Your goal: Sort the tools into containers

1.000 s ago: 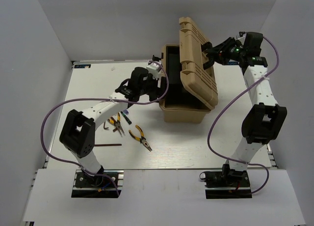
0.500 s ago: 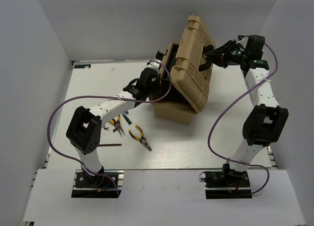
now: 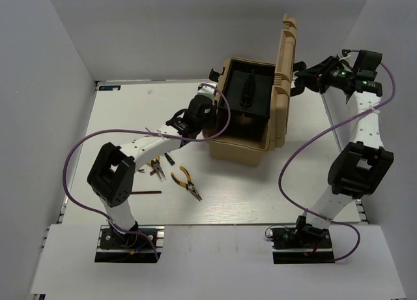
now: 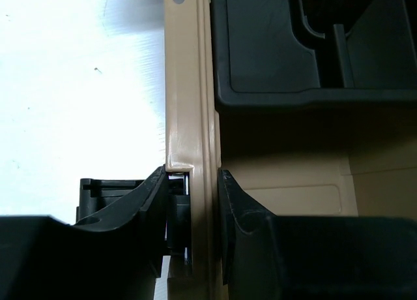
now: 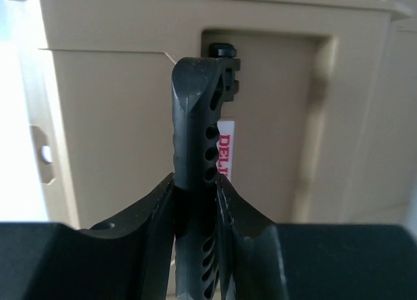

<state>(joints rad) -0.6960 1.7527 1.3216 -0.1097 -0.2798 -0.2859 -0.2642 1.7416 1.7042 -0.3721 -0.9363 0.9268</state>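
The tan toolbox (image 3: pixel 238 150) stands open, its ribbed lid (image 3: pixel 285 85) upright at the right side and a dark inner tray (image 3: pixel 247 91) showing. My left gripper (image 3: pixel 210 120) is shut on the box's left wall; the left wrist view has that tan rim (image 4: pixel 195 117) pinched in my left gripper (image 4: pixel 192 182). My right gripper (image 3: pixel 301 78) is to the right of the lid. In the right wrist view my right gripper (image 5: pixel 195 186) is shut on the lid's black handle (image 5: pixel 195 111). On the table lie two orange-handled pliers (image 3: pixel 186 182) (image 3: pixel 155 167), a dark hex key (image 3: pixel 147 191) and a slim screwdriver (image 3: pixel 168 158).
White walls close in the table on the left, back and right. The tools lie left of and in front of the box, under the left arm's forearm (image 3: pixel 153 140). Purple cables (image 3: pixel 78 147) loop beside both arms.
The lid has swung from leaning over the box to standing upright, pulled rightward by my right gripper on its handle. My left gripper has closed on the box's left wall.
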